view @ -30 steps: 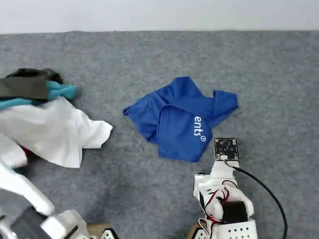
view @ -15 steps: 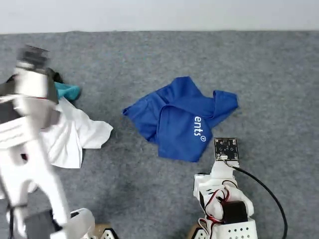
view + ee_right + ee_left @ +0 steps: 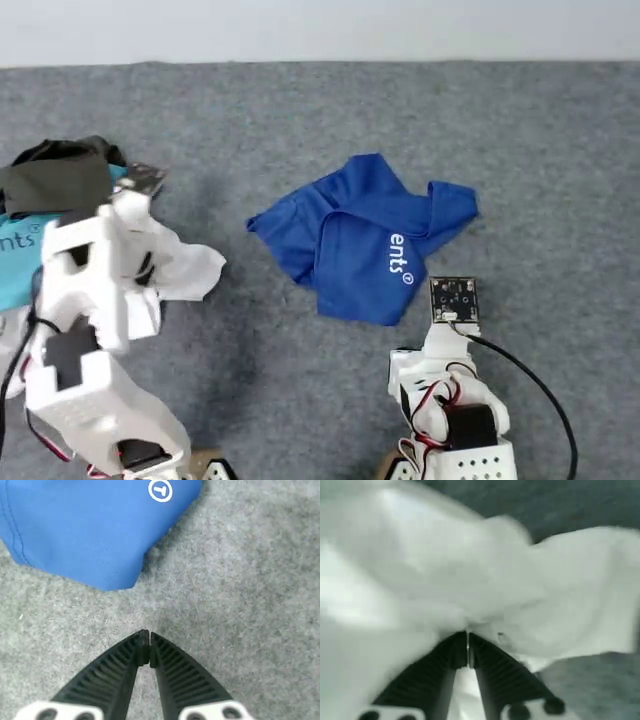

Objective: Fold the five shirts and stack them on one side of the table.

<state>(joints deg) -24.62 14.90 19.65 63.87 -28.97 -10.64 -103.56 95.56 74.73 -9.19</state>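
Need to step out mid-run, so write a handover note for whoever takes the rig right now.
Left hand: shut, over the white shirt; unclear whether it pinches cloth.
Right hand: shut, empty, over bare carpet beside the blue shirt.
Things: blue shirt rumpled mid-table; white shirt, teal shirt and dark shirt heaped at the left edge.
Done: no neat fold or stack visible.
Left: fold every shirt, stack on one side.

Lab-like robot bench: grey felt table [image 3: 560, 140], bare-wired arm [image 3: 448, 400].
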